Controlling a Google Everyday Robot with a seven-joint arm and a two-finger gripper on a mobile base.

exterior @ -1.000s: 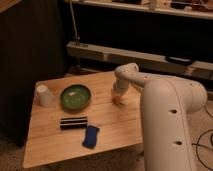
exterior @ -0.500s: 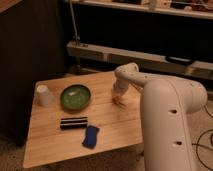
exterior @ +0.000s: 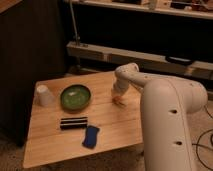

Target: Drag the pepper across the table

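tool (exterior: 118, 96) sits low on the bench (exterior: 55, 145) right of the bowl (exterior: 75, 97), pepper (exterior: 120, 100) directly under its tip with some orange showing toward the near edge, axis unreadable, can't tell if the tool is clamped or apart.

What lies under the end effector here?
The end effector sits low over the table. Beneath it an orange bit of the pepper shows; the rest of it, and whether they touch, is covered by the wrist.
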